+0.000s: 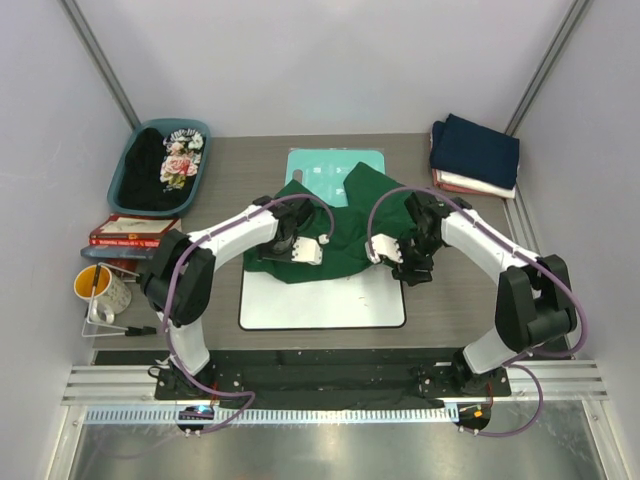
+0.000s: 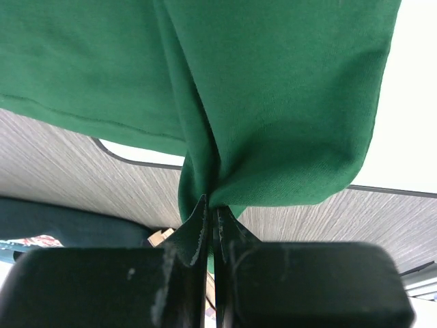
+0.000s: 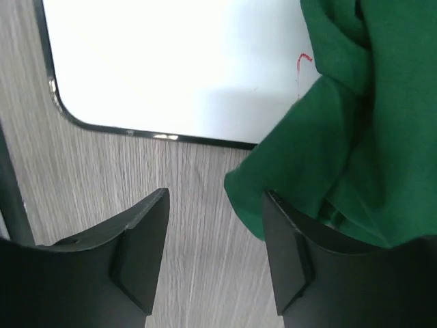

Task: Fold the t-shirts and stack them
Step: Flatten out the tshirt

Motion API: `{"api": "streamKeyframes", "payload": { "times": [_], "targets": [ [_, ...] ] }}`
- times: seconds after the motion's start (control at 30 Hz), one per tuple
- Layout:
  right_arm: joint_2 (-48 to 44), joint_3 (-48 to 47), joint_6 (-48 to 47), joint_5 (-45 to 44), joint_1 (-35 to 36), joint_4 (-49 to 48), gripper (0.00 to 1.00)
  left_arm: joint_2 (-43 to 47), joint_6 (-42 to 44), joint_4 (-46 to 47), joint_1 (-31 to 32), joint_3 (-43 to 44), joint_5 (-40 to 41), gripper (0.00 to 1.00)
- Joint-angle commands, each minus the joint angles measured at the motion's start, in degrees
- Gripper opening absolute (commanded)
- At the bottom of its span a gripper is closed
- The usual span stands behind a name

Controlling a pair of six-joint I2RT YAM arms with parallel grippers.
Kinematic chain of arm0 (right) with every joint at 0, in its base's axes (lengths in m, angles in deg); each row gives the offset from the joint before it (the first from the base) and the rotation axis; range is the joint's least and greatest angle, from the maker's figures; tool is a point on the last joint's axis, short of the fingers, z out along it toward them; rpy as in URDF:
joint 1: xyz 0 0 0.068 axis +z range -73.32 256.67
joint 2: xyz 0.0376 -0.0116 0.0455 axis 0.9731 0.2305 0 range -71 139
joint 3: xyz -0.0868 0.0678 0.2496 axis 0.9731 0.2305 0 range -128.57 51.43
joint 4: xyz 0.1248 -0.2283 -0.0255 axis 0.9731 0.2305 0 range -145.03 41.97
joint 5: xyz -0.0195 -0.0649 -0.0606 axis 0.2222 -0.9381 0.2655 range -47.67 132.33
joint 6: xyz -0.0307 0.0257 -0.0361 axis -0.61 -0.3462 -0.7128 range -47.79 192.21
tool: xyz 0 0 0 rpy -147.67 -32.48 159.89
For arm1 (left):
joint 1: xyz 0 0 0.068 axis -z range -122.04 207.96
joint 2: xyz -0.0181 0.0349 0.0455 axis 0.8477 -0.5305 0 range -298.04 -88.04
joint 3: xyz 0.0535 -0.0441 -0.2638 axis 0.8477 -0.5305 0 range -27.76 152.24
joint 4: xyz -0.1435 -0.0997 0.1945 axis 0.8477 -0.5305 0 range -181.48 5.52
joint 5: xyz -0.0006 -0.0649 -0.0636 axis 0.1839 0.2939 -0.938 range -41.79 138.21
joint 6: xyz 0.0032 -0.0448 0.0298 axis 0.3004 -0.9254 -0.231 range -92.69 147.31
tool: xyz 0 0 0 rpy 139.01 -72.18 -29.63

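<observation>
Left gripper [image 2: 212, 208] pinches the green t-shirt [image 1: 345, 230], bunched mid-surface over the whiteboard's [image 1: 320, 300] left edge. Right gripper [image 3: 215, 246] gapes empty beside a hem; it should close there, then both lift evenly.

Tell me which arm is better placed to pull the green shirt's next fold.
Left, probably. The left gripper is shut on a bunched fold of the green t-shirt, so it can pull straight away. The right gripper is open, with the cloth's edge only against one finger and not clamped.
</observation>
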Motion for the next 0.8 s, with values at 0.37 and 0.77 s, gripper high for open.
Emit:
{"api": "streamKeyframes", "payload": {
  "times": [0.37,0.77],
  "targets": [
    [-3.3,13.0,17.8,-7.2,2.5,-36.8,0.63,-0.1,-1.9,-0.1,-0.2,1.5,0.6,0.00],
    [-3.6,15.8,16.7,-17.3,3.5,-47.2,0.56,-0.2,-2.2,0.4,-0.2,1.2,0.1,0.00]
  ]
}}
